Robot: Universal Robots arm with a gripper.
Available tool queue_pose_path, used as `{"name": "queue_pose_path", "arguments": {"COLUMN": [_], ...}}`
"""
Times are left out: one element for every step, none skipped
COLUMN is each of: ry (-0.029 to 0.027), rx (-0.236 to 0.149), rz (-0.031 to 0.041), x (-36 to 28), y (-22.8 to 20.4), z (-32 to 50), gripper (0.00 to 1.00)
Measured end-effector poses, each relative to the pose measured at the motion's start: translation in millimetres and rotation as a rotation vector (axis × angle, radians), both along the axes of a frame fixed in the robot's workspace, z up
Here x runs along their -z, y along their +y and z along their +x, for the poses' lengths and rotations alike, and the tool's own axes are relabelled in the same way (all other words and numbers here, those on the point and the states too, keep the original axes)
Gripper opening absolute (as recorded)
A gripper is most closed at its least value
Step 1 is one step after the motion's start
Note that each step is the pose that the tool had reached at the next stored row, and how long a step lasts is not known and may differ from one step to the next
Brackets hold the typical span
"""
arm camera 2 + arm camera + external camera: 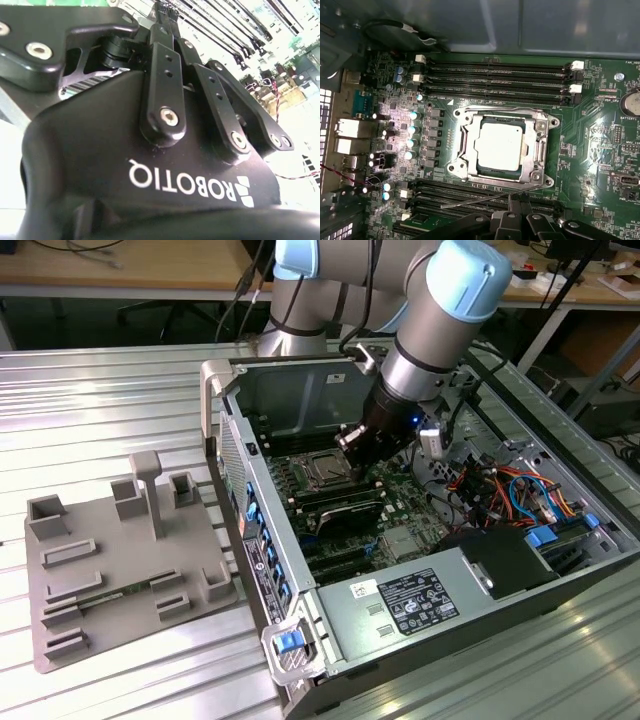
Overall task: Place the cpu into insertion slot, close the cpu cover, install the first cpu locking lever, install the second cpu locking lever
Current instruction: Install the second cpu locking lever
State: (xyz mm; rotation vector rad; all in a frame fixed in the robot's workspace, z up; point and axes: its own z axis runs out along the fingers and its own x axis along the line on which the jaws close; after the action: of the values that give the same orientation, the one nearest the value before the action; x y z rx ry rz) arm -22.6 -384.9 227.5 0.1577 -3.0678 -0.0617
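In the exterior view an open computer case (pixel 420 540) lies on a ribbed metal table (pixel 100 400), and the arm reaches down into it from the far side, its gripper (pixel 352 452) low over the green circuit board (pixel 395 505), just to the exterior view's right of the socket. The first wrist view looks straight down on that board: the cpu (pixel 498 146) — a small square chip with a pale silver face — sits inside the insertion slot (pixel 481 170), and the cpu cover (pixel 540 145) lies flat around it as a silver frame, the chip showing through its window. A thin metal lever (pixel 485 199) slants loose along the side of the socket nearest the gripper, its free end out over the black memory slots (pixel 495 75) there, apart from the frame. The dark fingertips (pixel 517 204) stand just beside that lever's socket end; whether they touch it cannot be told. In the second wrist view the gripper's black links (pixel 162 85) run close together toward the tip, so the fingers look drawn narrow, with nothing visibly held between them. On the exterior view's left a grey fixture tray (pixel 120 570) rests on the table, well apart from the case.
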Motion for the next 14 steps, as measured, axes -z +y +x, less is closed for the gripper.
{"name": "queue_pose_path", "arguments": {"ry": [-0.0001, -0.0001, 0.0, 0.0, -0.0001, 0.0, 0.0, -0.0001, -0.0001, -0.0001, 0.0, 0.0, -0.0001, 0.0], "rx": [0.0, 0.0, 0.0, 0.0, 0.0, 0.0, 0.0, 0.0, 0.0, 0.0, 0.0, 0.0, 0.0, 0.0], "rz": [0.0001, 0.0001, -0.0001, -0.0002, 0.0002, 0.0001, 0.0, 0.0001, 0.0001, 0.0, -0.0001, -0.0001, -0.0001, -0.0001], "x": [0.9, 1.5, 1.8, 2.2, 3.0, 3.7, 4.5, 5.5, 6.6, 8.7, 9.9, 10.7, 11.3, 11.7], "y": [-0.4, -0.5, -0.6, -0.8, -0.8, -0.8, -0.8, -0.8, -0.8, -0.8, -0.8, -0.8, -0.8, -0.9], "z": [0.1, 0.3, 0.6, 1.0, 1.0, 1.0, 1.0, 1.0, 1.0, 1.0, 0.9, 0.4, -0.2, -1.3], "gripper": [0.11, 0.11, 0.11, 0.11, 0.11, 0.11, 0.11, 0.11, 0.11, 0.11, 0.11, 0.11, 0.11, 0.11]}}
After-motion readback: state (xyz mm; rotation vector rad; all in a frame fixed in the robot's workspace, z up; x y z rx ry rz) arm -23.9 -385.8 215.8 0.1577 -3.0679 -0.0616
